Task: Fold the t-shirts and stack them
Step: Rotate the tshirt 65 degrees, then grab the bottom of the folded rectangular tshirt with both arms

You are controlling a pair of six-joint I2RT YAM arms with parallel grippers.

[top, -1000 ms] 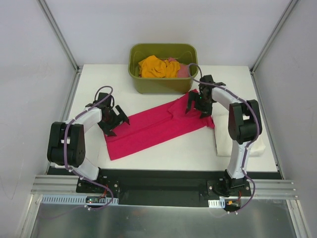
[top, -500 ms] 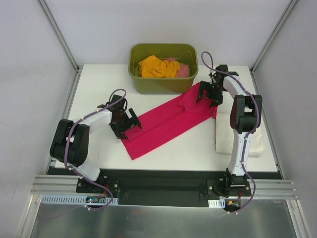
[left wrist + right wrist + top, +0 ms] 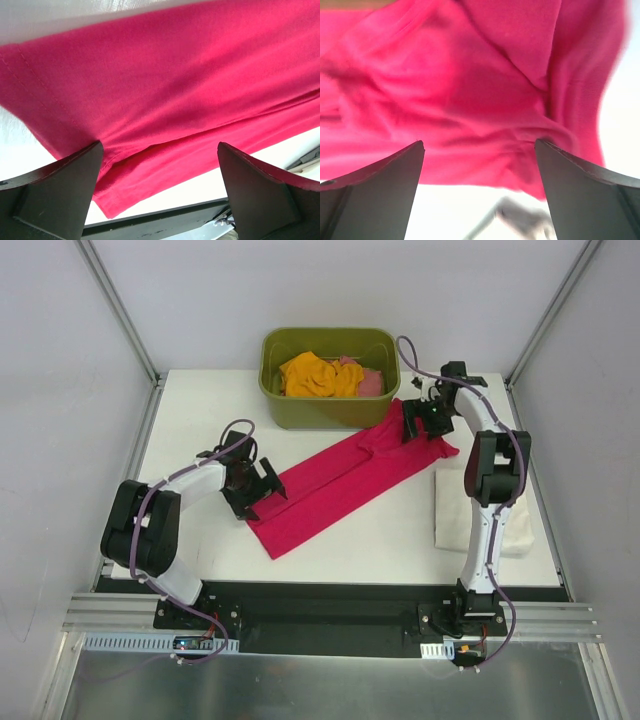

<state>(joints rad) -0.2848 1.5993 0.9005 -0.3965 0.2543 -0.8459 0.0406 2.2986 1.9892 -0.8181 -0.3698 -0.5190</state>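
A crimson-pink t-shirt (image 3: 335, 485), folded into a long strip, lies slantwise across the table from near left to far right. My left gripper (image 3: 262, 492) stands open over its near left end, and the cloth (image 3: 165, 75) fills the space between the fingers (image 3: 60, 190). My right gripper (image 3: 420, 422) is open over the rumpled far right end (image 3: 470, 75), beside the tub. A cream-white t-shirt (image 3: 448, 515) lies folded at the right, partly behind the right arm. An orange t-shirt (image 3: 318, 375) and a salmon-pink one (image 3: 371, 383) sit bunched in the tub.
The olive-green tub (image 3: 330, 412) stands at the back middle of the table, close to the right gripper. Metal frame posts rise at the back corners. A black rail (image 3: 320, 605) runs along the near edge by the arm bases.
The crimson-pink t-shirt has slid right and toward the tub. Both grippers moved with it, the left one to the right and the right one farther back. Both stayed open.
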